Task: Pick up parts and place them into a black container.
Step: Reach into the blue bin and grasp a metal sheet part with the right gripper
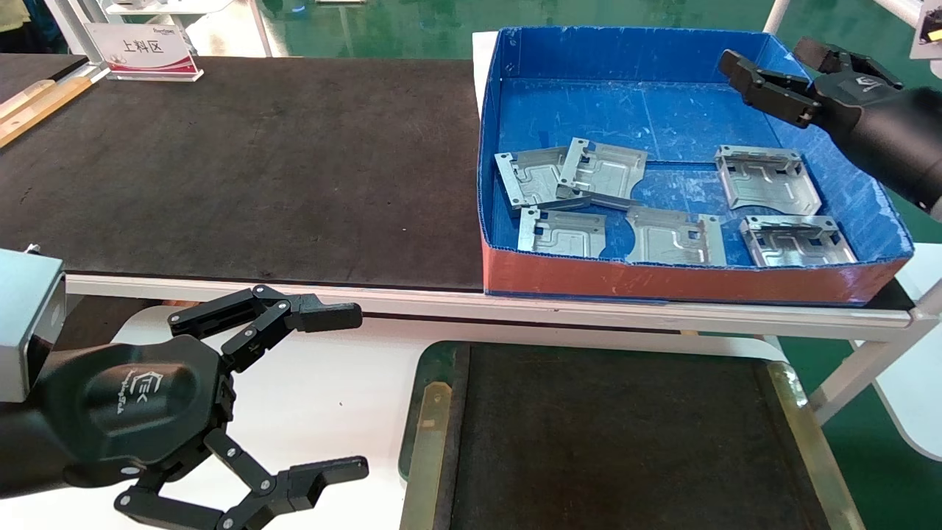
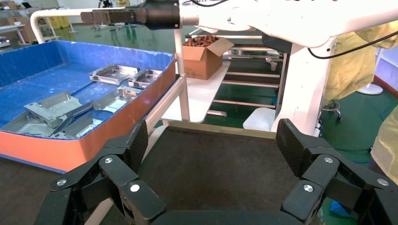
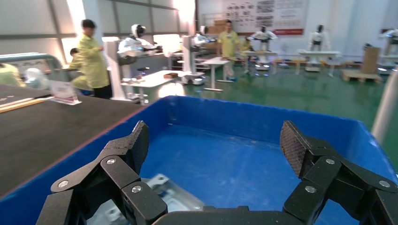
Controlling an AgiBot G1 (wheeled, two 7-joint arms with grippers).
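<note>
Table: a table (image 1: 662,313) with a pale front rail, topped by a large black mat (image 1: 257,169).
Blue box: a blue box (image 1: 684,291) with a red front sits on the table's right end.
Parts: six metal parts (image 1: 563,177) lie loose on the box floor.
Black container: the black container (image 1: 434,434) sits empty, below the table's front edge.
Right tool: the right tool (image 1: 773,62) hangs spread wide and empty over the box's far right corner.
Left tool: the left tool (image 1: 346,390) is spread wide, empty, just left of the container.
Room: green floor (image 2: 356,117), white benches, people in yellow coats.

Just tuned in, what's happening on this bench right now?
The robot is moving parts from the blue box to the black container in front of it. Six parts lie in the box; no part shows in the visible part of the container. The right gripper hangs open above the box's far right corner, holding nothing. The left gripper is open and empty, low beside the container's left side.
</note>
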